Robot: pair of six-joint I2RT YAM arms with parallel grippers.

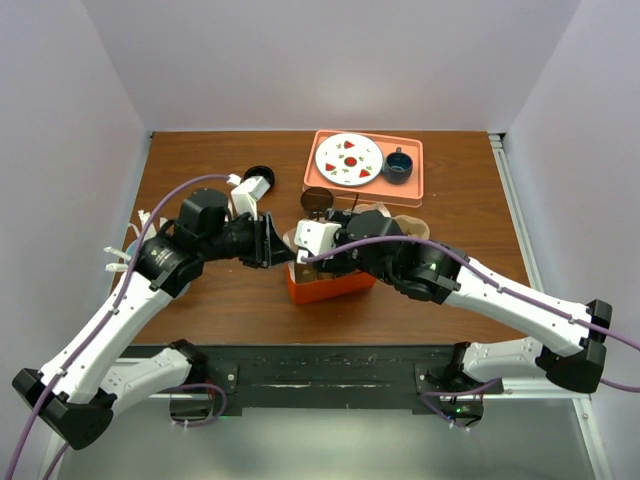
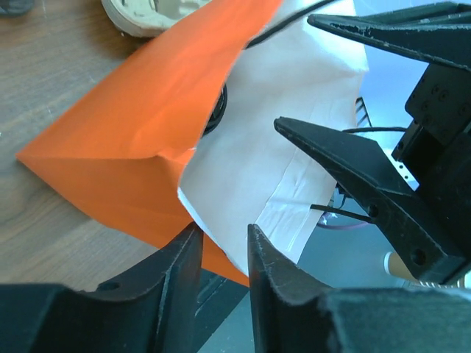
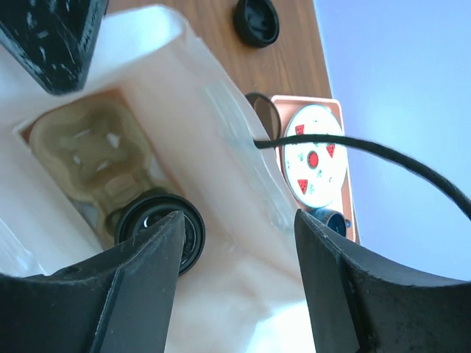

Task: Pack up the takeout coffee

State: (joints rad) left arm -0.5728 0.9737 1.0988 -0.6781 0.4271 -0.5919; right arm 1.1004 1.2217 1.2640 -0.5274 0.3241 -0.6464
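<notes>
The takeout coffee (image 3: 151, 209), a dark cup with a round black lid, stands in a beige pulp carrier (image 3: 88, 154) at the bottom of the orange paper bag (image 1: 325, 282). My right gripper (image 3: 237, 220) hangs open over the bag's mouth, with the cup just beside its left finger and nothing between the jaws. My left gripper (image 2: 224, 234) is at the bag's left rim. Its jaws are slightly parted, and the white inner edge of the bag (image 2: 250, 169) lies loose in the gap. In the top view both grippers, left (image 1: 278, 245) and right (image 1: 305, 240), meet above the bag.
A salmon tray (image 1: 412, 185) at the back holds a patterned plate (image 1: 348, 159) and a small blue mug (image 1: 398, 166). A hollow black round container and a brown see-through cup stand on the wooden table (image 1: 220, 300). Beige pulp material (image 1: 400, 225) sits right of the bag.
</notes>
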